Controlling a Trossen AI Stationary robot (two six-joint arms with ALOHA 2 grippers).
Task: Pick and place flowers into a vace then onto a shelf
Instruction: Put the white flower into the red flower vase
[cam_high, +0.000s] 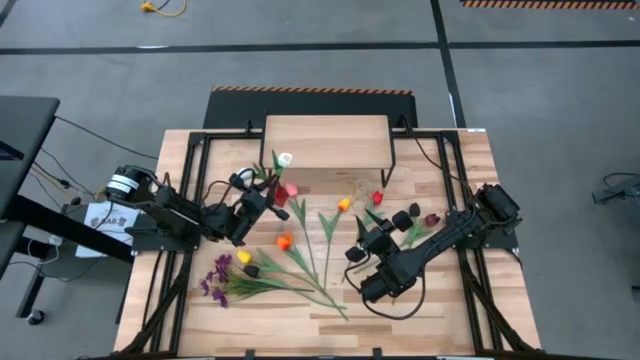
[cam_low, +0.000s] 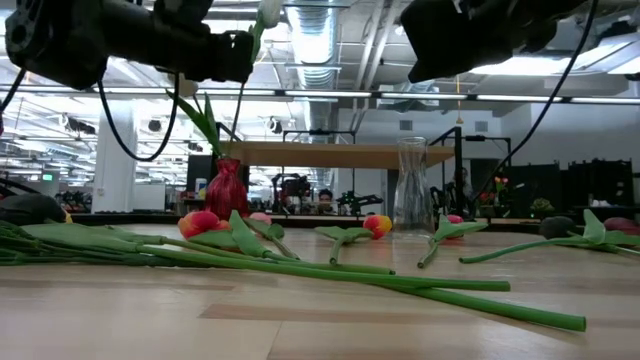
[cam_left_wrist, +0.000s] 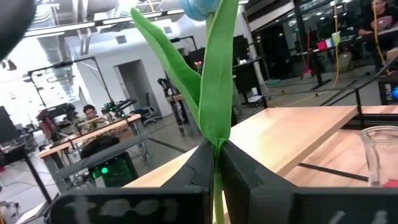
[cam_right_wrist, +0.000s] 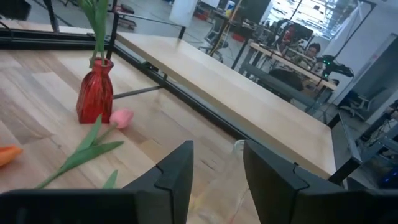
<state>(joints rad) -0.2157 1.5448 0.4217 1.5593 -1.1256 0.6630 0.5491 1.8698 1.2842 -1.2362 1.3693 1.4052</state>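
Over the left half of the table: left gripper (cam_high: 268, 197), arm reaching in from the left edge, wrist raised well off the tabletop. Fingers (cam_left_wrist: 245, 180) pinched on the green stem of a white tulip (cam_left_wrist: 200, 7) held upright, bloom above the fingers, long leaves spreading beside the stem.

Just beyond those fingertips: red vase (cam_high: 289, 191) standing on the tabletop, the held stem running down into its neck.

Farther ahead of the left gripper: shelf (cam_high: 326, 141), light wood on black legs, at the table's far edge.

Over the right half: right gripper (cam_high: 383, 223), arm angled in from the right edge, forearm raised and slanting toward the centre. Fingers (cam_right_wrist: 181, 171) spread apart, nothing between them.

Directly ahead of the right gripper: clear glass vase (cam_low: 412, 185), upright, near the shelf.

Between and beneath both arms: flowers (cam_high: 310, 258) lying flat on the tabletop — red, orange, yellow and dark maroon tulips; purple sprigs (cam_high: 219, 280) nearest the front left.
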